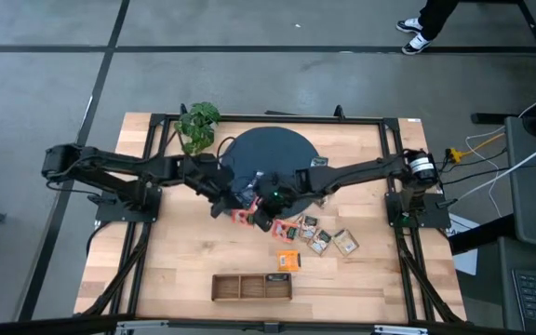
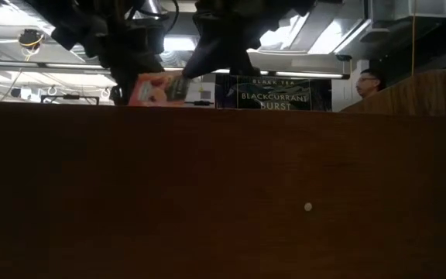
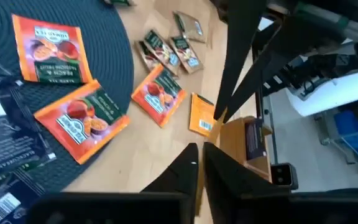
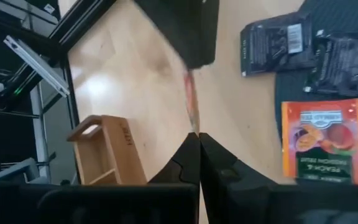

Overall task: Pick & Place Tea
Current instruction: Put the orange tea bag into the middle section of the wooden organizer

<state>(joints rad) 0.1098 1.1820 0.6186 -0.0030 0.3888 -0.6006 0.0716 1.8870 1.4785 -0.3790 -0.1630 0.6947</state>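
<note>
Both arms are meeting above the front edge of the dark round mat [image 1: 273, 149]. The right end effector [image 4: 197, 135] is closing fully on the edge of one red-orange tea sachet [image 2: 147, 87], which is hanging in the air between the two arms. The left end effector [image 3: 199, 152] is standing just beside it; whether it is also gripping, I cannot tell.

I think the danger is a weak pinch. The sachet is thin and is being held only at its edge, so it may slip or turn and fall among the other sachets [image 1: 319, 237] lying below on the table [image 1: 175, 251]. The wooden tray [image 1: 251, 286] is waiting well apart from both end effectors.
</note>
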